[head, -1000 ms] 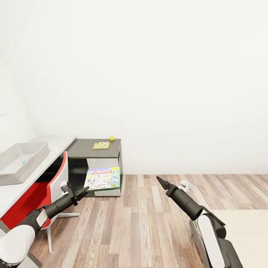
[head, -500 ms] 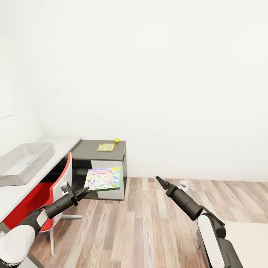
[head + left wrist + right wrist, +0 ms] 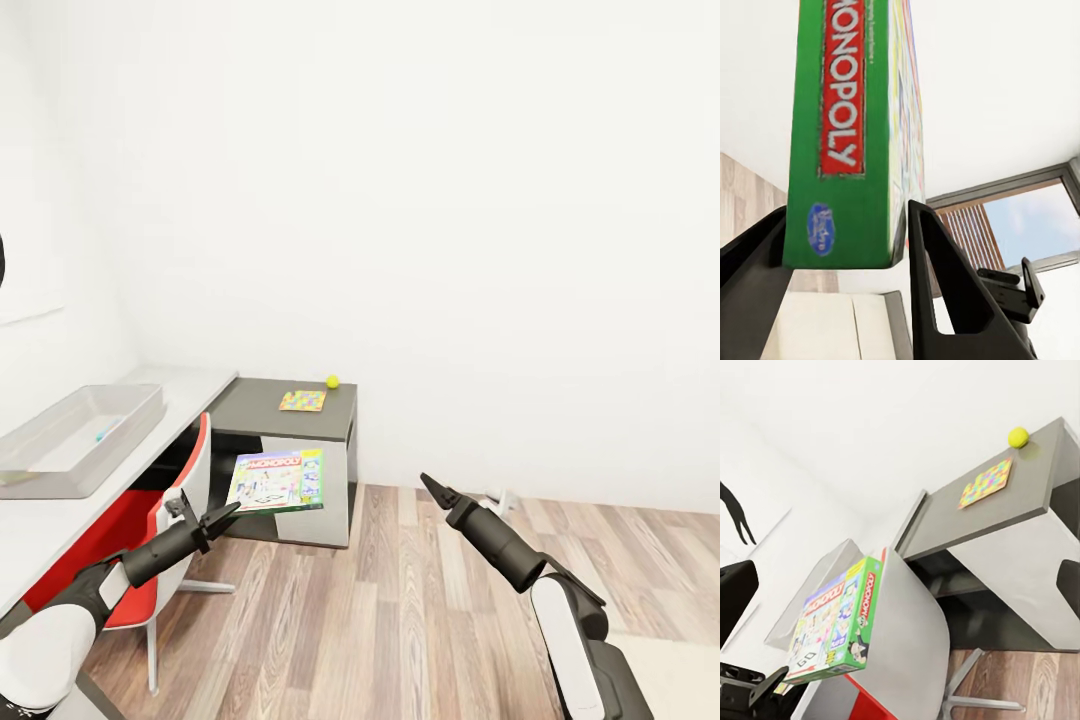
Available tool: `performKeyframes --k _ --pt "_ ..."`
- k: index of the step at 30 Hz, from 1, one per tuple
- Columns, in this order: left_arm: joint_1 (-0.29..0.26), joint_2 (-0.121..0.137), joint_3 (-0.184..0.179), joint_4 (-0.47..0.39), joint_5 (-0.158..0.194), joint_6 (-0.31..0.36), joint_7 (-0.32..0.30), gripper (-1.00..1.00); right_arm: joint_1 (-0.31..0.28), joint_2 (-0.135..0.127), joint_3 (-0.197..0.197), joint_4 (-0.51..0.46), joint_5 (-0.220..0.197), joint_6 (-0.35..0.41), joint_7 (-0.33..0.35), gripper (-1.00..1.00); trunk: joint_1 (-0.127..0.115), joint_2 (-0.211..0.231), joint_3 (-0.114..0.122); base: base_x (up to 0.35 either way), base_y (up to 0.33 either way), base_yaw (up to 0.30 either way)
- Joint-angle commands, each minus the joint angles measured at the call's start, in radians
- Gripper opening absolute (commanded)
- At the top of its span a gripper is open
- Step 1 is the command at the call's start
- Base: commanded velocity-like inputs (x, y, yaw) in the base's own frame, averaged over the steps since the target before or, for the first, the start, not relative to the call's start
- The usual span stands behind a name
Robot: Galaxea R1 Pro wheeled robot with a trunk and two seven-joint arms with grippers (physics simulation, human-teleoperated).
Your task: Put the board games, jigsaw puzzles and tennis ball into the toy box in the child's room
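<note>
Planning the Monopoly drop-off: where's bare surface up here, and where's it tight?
Bare: the dark table top left of the puzzle, and most of the toy box floor beyond one small item. The white desk strip in front of the box is free. Tight: the back corner by the ball, and the chair against the desk. The left hand holds Monopoly.

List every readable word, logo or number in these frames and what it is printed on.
"MONOPOLY": lid of the board game held by the left gripper.
"ONOPOLY": the game's green side; the first letter is cut off.
Blue oval logo on that side: too blurred to read.
Puzzle: no text legible.
</note>
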Motion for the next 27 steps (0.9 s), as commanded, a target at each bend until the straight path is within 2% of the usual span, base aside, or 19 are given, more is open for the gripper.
performKeyframes --k 1,5,7,9,11,15,17,20,23,27 --pt "-0.001 0.001 0.008 -0.002 -0.011 0.011 -0.007 -1.0 -0.001 0.001 -0.003 0.0 -0.006 0.009 0.002 1.0 0.0 -0.002 -0.002 0.001 0.0 0.001" --pt "-0.001 0.007 0.008 -0.039 -0.011 0.034 -0.01 -1.0 -0.001 0.001 -0.003 0.0 -0.006 0.009 0.002 1.0 0.0 -0.002 -0.002 0.0 0.0 0.0" --pt "-0.001 0.012 0.007 -0.079 -0.011 0.072 -0.015 -1.0 -0.001 0.001 -0.002 0.0 -0.006 0.009 0.002 1.0 0.0 -0.002 -0.002 0.0 0.0 0.0" --pt "-0.001 0.013 0.006 -0.116 -0.011 0.1 -0.027 -1.0 -0.001 0.002 -0.001 0.0 -0.007 0.009 0.002 1.0 0.0 -0.002 -0.002 0.0 0.0 0.0" --pt "-0.001 0.015 0.0 -0.162 -0.012 0.132 -0.065 -1.0 -0.001 0.005 0.0 0.0 -0.007 0.009 0.002 1.0 0.0 -0.002 -0.002 0.0 0.0 0.0" --pt "-0.017 0.022 -0.045 -0.261 -0.014 0.207 -0.121 -1.0 -0.001 0.007 0.001 0.0 -0.008 0.01 0.002 1.0 0.0 -0.002 -0.002 0.0 0.0 0.0" --pt "-0.032 0.027 -0.085 -0.336 -0.014 0.249 -0.129 -1.0 -0.001 0.006 0.001 0.0 -0.008 0.01 0.002 1.0 0.0 -0.002 -0.002 0.0 0.0 0.0" --pt "-0.052 0.031 -0.124 -0.413 -0.009 0.299 -0.135 -1.0 -0.001 0.005 0.001 0.0 -0.007 0.01 0.002 1.0 0.0 -0.002 -0.002 0.0 0.0 0.0" --pt "-0.104 0.037 -0.145 -0.454 -0.012 0.364 -0.133 -1.0 -0.001 0.004 0.001 -0.001 -0.007 0.01 0.002 1.0 0.0 -0.002 -0.002 0.0 0.0 0.0" --pt "-0.152 0.103 -0.152 -0.47 -0.014 0.396 -0.132 -1.0 -0.001 0.006 0.002 -0.002 -0.006 0.011 0.002 1.0 0.0 -0.002 -0.002 0.0 0.0 0.0"
